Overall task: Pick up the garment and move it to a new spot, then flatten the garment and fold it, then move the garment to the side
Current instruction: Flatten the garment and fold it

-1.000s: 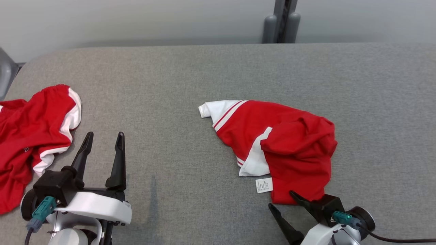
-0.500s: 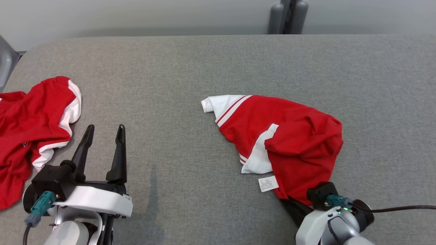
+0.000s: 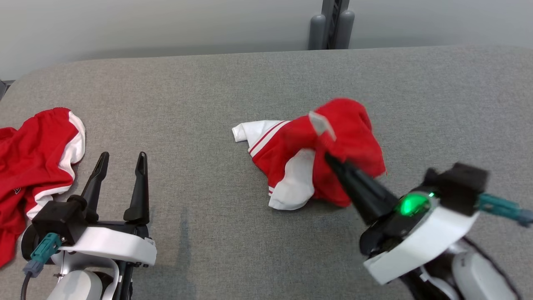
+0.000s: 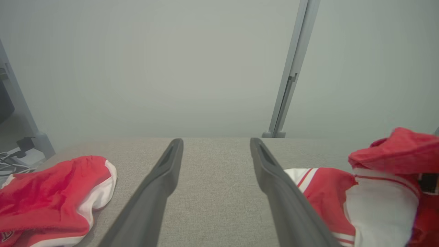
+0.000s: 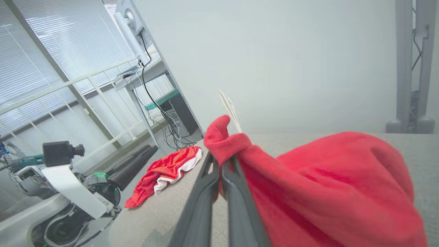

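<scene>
Crumpled red-and-white soft knit garment (image 3: 354, 133) is pinched at a bunched red edge by the right claw (image 3: 327, 157) above the grey woven bench (image 3: 208, 104); left claw (image 3: 123, 156) is spread wide.

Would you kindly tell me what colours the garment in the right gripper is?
The garment is red with white panels and striped trim, clearest in the head view.

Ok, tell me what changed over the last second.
The right pincer closed on the near edge of the garment and lifted it up and forward, bunching it. The left pincer stayed open and idle; the other red garment lay untouched.
</scene>
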`<state>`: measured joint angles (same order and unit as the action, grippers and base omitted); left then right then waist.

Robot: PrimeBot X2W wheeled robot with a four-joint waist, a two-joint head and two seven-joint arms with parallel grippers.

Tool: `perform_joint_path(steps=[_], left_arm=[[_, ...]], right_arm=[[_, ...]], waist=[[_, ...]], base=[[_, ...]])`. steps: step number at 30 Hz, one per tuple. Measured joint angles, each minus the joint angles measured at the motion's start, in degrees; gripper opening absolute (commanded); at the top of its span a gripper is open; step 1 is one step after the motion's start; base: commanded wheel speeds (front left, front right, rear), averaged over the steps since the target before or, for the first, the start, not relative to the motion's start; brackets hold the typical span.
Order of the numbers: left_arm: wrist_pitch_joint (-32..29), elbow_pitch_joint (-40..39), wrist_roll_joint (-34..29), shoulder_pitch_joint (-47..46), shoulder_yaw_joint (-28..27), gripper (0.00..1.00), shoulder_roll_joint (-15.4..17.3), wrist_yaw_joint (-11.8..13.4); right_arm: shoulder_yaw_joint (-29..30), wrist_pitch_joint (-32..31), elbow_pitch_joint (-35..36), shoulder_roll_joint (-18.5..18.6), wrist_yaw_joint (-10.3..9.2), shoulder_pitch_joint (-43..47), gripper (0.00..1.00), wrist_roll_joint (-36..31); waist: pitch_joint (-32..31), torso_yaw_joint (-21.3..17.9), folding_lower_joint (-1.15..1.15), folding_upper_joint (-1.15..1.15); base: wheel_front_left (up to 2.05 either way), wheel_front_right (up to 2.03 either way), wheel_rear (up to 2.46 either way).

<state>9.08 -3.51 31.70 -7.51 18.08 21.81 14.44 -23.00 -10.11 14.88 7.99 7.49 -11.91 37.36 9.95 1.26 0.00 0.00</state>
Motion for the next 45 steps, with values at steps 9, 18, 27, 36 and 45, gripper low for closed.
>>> perform_joint_path(steps=[9, 18, 27, 36, 45], left_arm=[[-0.33, -0.34, 0.15, -0.02, 0.55, 1.0, 0.14, -0.02], [-0.52, 0.03, 0.18, -0.79, 1.48, 1.0, 0.08, -0.77], [-0.54, 0.75, 0.18, -1.69, 1.66, 1.0, 0.65, -1.26], [-0.46, 1.59, 0.16, -0.99, 1.72, 1.0, 1.3, -1.01], [-0.82, 1.2, 0.16, 0.71, 1.54, 1.0, 2.47, -0.24]], right_arm=[[17.11, 5.43, -0.35, -3.91, 0.0, -1.86, 0.0, 12.21], [33.22, 9.38, -22.04, -3.07, -0.02, 0.52, 0.0, 13.6], [33.96, 15.53, -35.7, -1.78, -0.01, -1.55, 1.0, 12.55], [28.84, 21.02, -32.38, 2.53, -0.01, 0.1, 1.0, 3.77], [26.71, 21.06, -19.68, 2.99, 0.0, 3.25, 1.0, -16.66]], waist=[[0.4, -0.44, 0.0, 0.0], [1.7, -0.12, 0.0, 0.0], [2.64, -0.39, 0.0, 0.0], [0.25, -1.07, 0.0, 0.0], [-2.83, -2.94, 0.0, 0.0]], base=[[0.0, 0.0, 0.0], [0.0, 0.0, 0.0], [0.0, 0.0, 0.0], [0.0, 0.0, 0.0], [0.0, 0.0, 0.0]])
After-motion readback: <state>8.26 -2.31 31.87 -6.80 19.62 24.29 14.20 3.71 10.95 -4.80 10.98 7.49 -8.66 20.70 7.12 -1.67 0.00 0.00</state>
